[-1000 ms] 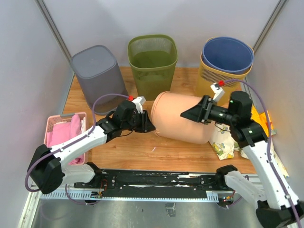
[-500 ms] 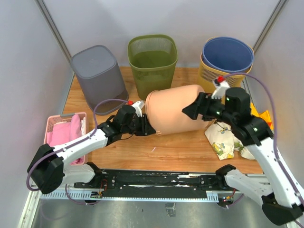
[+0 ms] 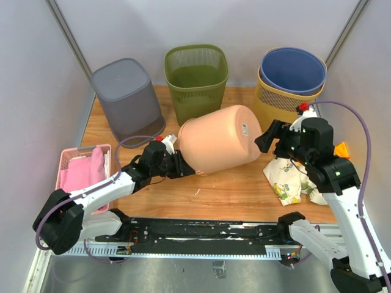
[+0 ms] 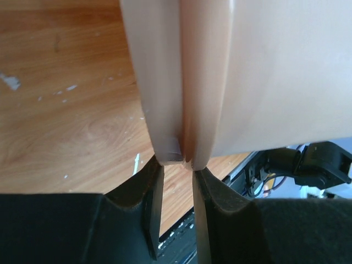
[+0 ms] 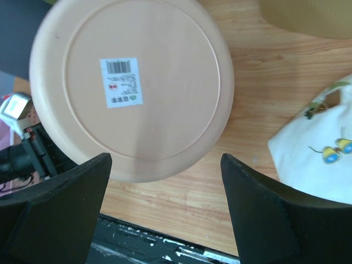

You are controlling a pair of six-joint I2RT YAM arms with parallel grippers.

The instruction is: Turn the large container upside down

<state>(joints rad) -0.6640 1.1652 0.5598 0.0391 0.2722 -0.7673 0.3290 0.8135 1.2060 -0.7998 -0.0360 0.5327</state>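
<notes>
Left gripper (image 3: 182, 166) pinches only the rim of the large container (image 3: 220, 143), tilted mid-tabletop (image 3: 232, 189), and with the right gripper (image 3: 266, 139) spread clear of its base, it may slip and roll back.

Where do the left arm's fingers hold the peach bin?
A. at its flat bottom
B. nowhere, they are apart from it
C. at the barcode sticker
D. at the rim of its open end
D: in the left wrist view the left fingers press on both sides of the rim of the bin; the sticker sits on the flat bottom, at the other end.
</notes>
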